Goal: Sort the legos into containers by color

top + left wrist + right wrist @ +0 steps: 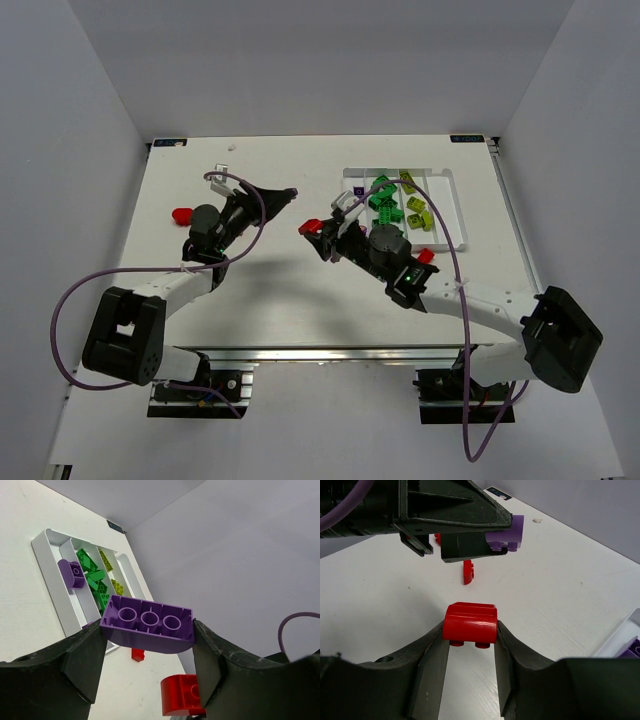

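Looking down from above, we're seeing the white table (280, 300) carrying everything, and the white tray (452, 176) is sitting at its far right with four lanes side by side. A purple brick (358, 188) is lying in the leftmost lane, green bricks (385, 205) are piling up in the next, yellow-green bricks (416, 212) are filling the third, and the rightmost is showing nothing I can make out. Both arms are hanging over mid-table, tips close together, just left of the tray. The left gripper (285, 196) is pinching a long purple brick (147, 625) by its short ends, hollow underside facing its own camera, jaws standing wide around it. The right gripper (316, 229) is clamping a curved red brick (470, 622) across its flat sides, studs pointing down, lifted off the table. A loose red brick (181, 214) is waiting well out to the left, and a small red brick (467, 571) is standing on edge beneath the left arm. These pieces are looking light, rigid and glossy, so I'm judging that squeezing two parallel flat faces is the safe hold, while a rounded top would be inviting a slip.
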